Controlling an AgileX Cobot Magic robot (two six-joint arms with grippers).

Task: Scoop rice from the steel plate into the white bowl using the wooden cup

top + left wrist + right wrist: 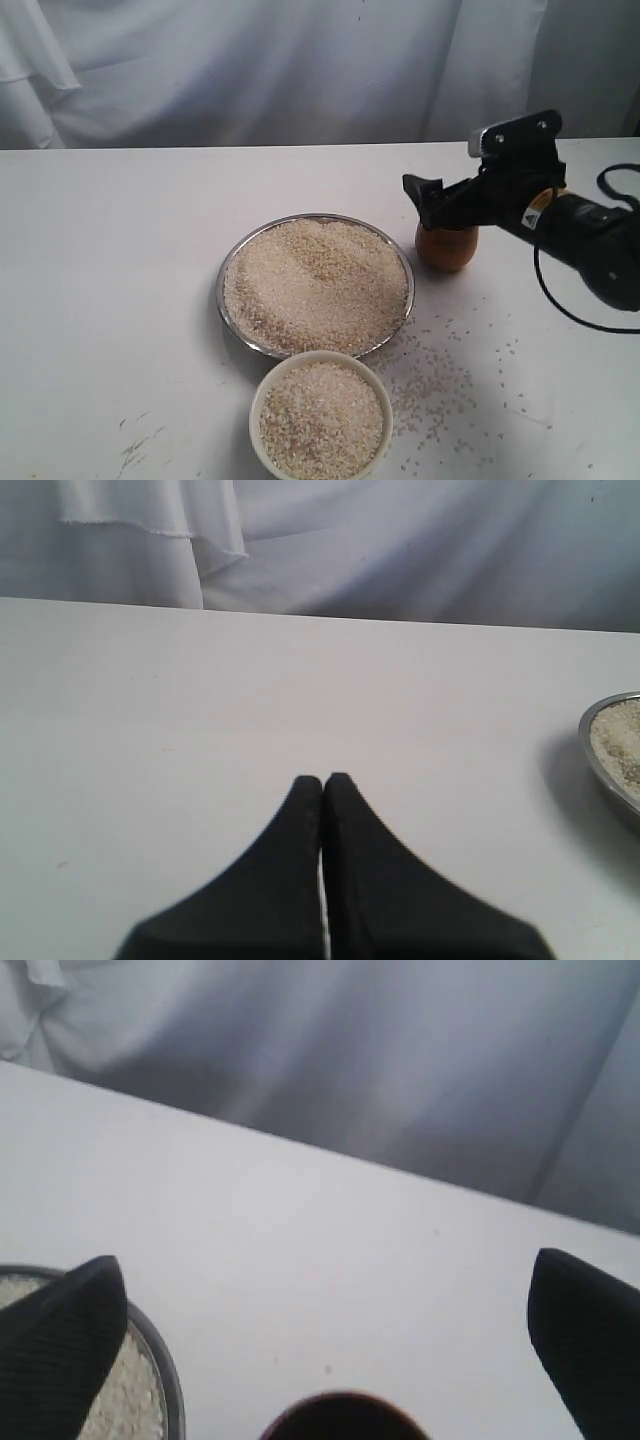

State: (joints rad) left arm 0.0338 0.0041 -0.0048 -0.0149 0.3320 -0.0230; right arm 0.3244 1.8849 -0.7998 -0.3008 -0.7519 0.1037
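The left gripper (322, 780) is apart from the plate (219, 290), pinched tight on nothing. Rice (315, 285) fills the plate. The bowl (320, 355), with rice too, sits at the plate's near edge. Right of the plate stands the cup (445, 252), upright. The right gripper (322, 1265) is spread wide over it.

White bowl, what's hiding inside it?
Lots of rice fills the white bowl almost to its rim. The grains cover the bowl's bottom, so whether anything lies under them cannot be seen.
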